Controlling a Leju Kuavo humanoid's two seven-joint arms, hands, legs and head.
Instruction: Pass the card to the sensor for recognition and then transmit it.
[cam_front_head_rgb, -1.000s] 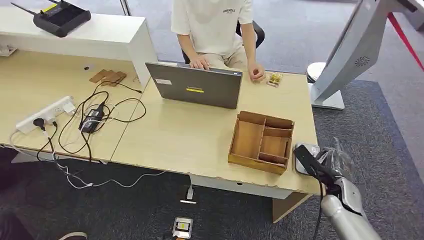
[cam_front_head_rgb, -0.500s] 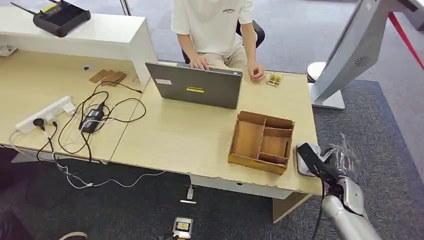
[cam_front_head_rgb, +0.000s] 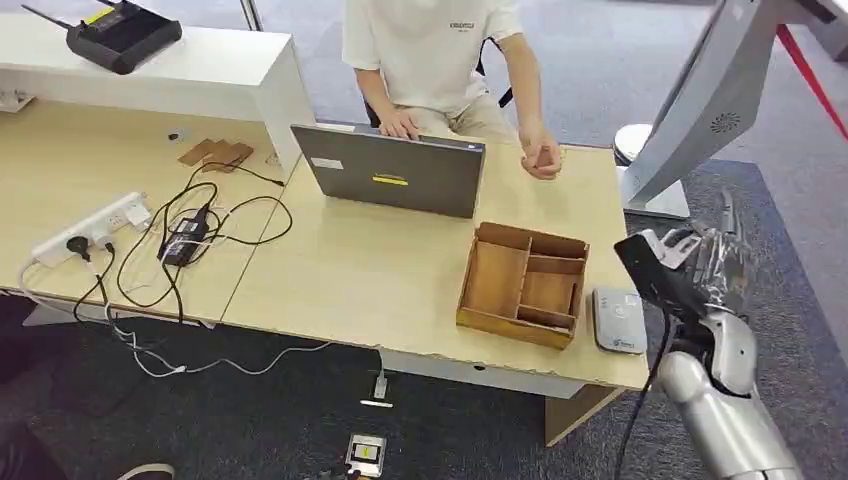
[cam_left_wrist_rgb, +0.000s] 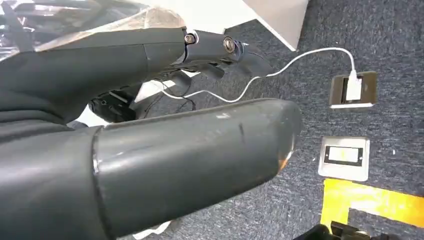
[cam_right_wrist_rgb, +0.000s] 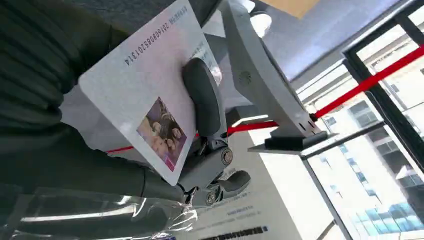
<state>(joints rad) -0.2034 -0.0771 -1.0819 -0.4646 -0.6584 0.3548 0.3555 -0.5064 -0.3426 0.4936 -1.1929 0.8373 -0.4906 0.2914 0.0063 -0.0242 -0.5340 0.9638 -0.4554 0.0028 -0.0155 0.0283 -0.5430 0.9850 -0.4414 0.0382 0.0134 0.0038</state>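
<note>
Right hand (cam_front_head_rgb: 700, 270): lower right of the head view, raised off the counter's right end, pinching the card. In the right wrist view a dark finger (cam_right_wrist_rgb: 202, 97) lies across the card's printed face, so the grip is firm enough to read as a hold.

Card (cam_right_wrist_rgb: 150, 100): white, with a number line along one edge and a small photo near the opposite end. In the head view it is hard to pick out among the fingers.

Sensor (cam_front_head_rgb: 617, 318): small flat grey reader lying on the counter (cam_front_head_rgb: 380, 270) at its right front corner, just right of the wooden tray (cam_front_head_rgb: 523, 284). It sits below and left of the right hand in the frame, near but apart.

Person's hand (cam_front_head_rgb: 541, 157): upper centre-right of the head view, lifted above the far edge of the counter beside the laptop (cam_front_head_rgb: 392, 170). It lies up and to the left of the right hand.

Left hand (cam_left_wrist_rgb: 150, 150): seen close in the left wrist view over grey carpet, holding nothing, fingers extended.

Judgement: the right hand is much the nearer hand to both sensor and person; any handover would run diagonally up-left past the tray's far right corner.
</note>
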